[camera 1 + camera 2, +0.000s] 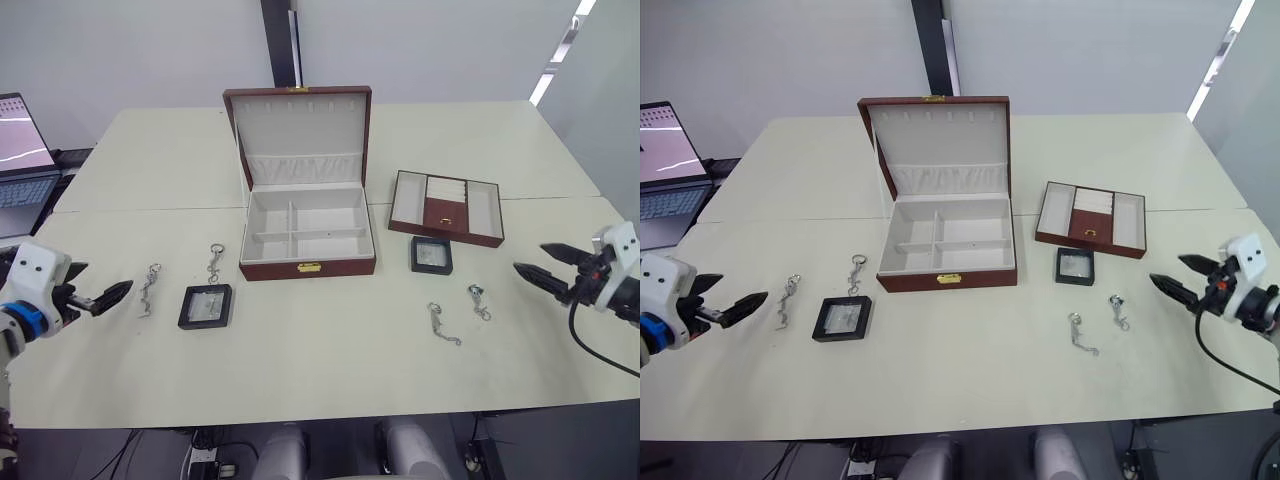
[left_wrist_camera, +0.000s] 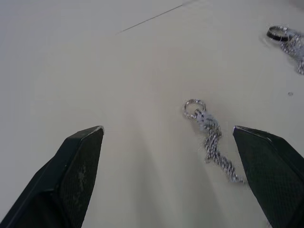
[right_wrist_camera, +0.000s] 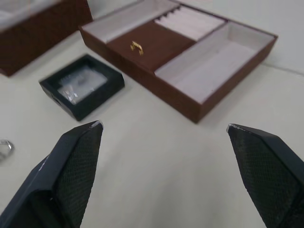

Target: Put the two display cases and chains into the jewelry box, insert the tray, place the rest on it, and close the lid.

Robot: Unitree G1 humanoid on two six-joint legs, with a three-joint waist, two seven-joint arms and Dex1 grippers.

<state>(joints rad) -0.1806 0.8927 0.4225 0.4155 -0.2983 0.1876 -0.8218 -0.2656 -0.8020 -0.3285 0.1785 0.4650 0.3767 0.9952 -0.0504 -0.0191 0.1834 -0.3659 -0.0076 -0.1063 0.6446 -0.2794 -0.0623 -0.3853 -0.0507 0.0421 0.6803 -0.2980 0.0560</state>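
Nothing is packed yet. The jewelry box stands open toward the table's far edge, lid raised, its cream compartments bare. The tray lies empty just beside it toward the right edge. One display case and two chains lie toward the left edge; the other case and two more chains lie in front of the tray. The left gripper and right gripper hover at the side edges, jaws wide, holding nothing

Head pair overhead; wrist cameras low.
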